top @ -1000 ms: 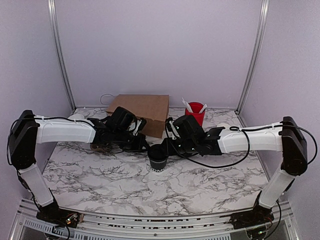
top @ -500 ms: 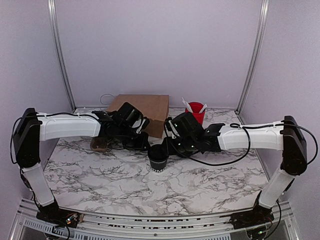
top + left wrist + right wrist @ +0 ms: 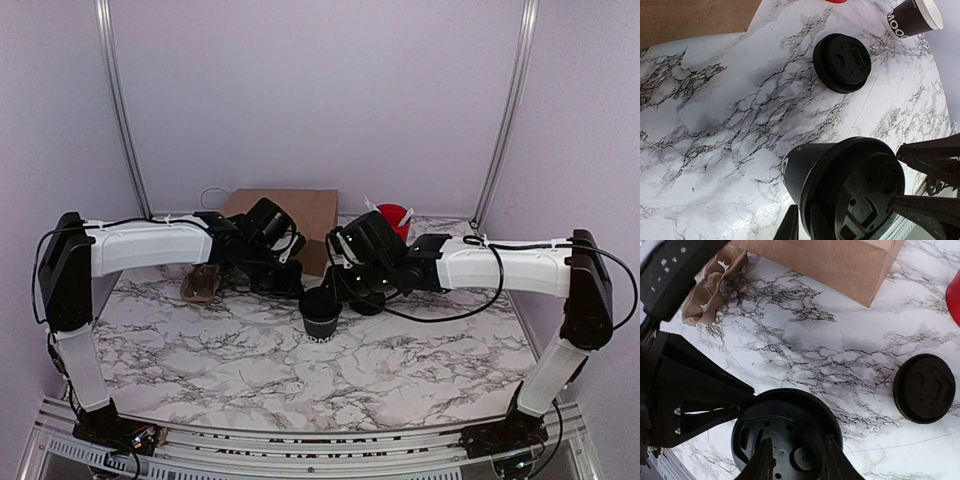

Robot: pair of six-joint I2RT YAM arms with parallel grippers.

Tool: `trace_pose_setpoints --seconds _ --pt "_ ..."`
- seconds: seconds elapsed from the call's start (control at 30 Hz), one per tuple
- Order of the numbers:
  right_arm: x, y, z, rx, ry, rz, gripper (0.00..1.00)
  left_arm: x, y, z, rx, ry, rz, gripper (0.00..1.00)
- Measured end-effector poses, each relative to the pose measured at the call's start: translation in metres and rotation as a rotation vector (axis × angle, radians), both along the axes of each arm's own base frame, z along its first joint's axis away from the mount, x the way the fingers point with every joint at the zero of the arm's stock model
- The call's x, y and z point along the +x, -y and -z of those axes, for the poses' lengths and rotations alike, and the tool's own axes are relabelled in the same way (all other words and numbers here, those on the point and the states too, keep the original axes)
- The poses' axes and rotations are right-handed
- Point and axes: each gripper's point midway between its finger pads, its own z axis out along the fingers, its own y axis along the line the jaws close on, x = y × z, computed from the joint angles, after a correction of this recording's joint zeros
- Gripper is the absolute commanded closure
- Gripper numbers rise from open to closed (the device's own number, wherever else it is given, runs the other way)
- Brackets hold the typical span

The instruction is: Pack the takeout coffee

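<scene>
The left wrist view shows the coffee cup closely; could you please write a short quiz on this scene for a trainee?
1. True or false: the nearer black cup has a lid on it.
2. Where is the spare lid? A) stacked on the nearer black cup; B) flat on the table, apart from that cup; C) held between gripper fingers.
3. How many black lids show in the right wrist view?
Key: 1 true; 2 B; 3 two.
</scene>
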Motion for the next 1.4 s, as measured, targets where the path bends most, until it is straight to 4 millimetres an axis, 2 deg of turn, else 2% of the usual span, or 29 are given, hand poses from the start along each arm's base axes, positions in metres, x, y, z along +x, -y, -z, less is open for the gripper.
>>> trace_pose_setpoints --seconds 0.17,0.33,0.43,0.57,0.73,0.87,1.0,1.2,1.4 --pt "0.007 -0.003 -0.014 0.020 0.024 0.001 0.66 0.003 0.003 -0.002 0.001 0.001 0.002 0.90" --pt "0.015 0.004 -0.016 0.011 0.032 0.019 0.66 0.007 0.007 -0.011 -0.009 0.018 0.007 0.87" --pt "0.020 0.017 -0.017 0.014 0.031 0.042 0.65 0.009 0.009 -0.015 -0.014 0.029 0.012 0.87" --pt "0.025 0.045 -0.019 0.035 0.018 0.079 0.66 0.009 0.009 -0.016 -0.013 0.032 0.011 0.87" --pt "0.019 0.063 -0.006 0.058 -0.029 0.076 0.66 0.014 -0.002 -0.011 0.006 0.033 -0.014 0.86" --pt "0.003 0.065 0.019 0.069 -0.099 0.038 0.66 0.011 -0.022 -0.003 0.022 0.004 -0.035 0.85" --pt "-0.006 0.061 0.027 0.090 -0.140 0.005 0.66 0.000 -0.032 0.002 0.006 -0.035 -0.032 0.85" --pt "-0.006 0.052 0.024 0.132 -0.148 -0.015 0.67 -0.023 -0.030 0.010 -0.032 -0.099 -0.001 0.86" --pt "-0.009 0.048 0.032 0.118 -0.162 -0.020 0.67 -0.027 -0.021 0.007 -0.067 -0.106 0.017 0.86"
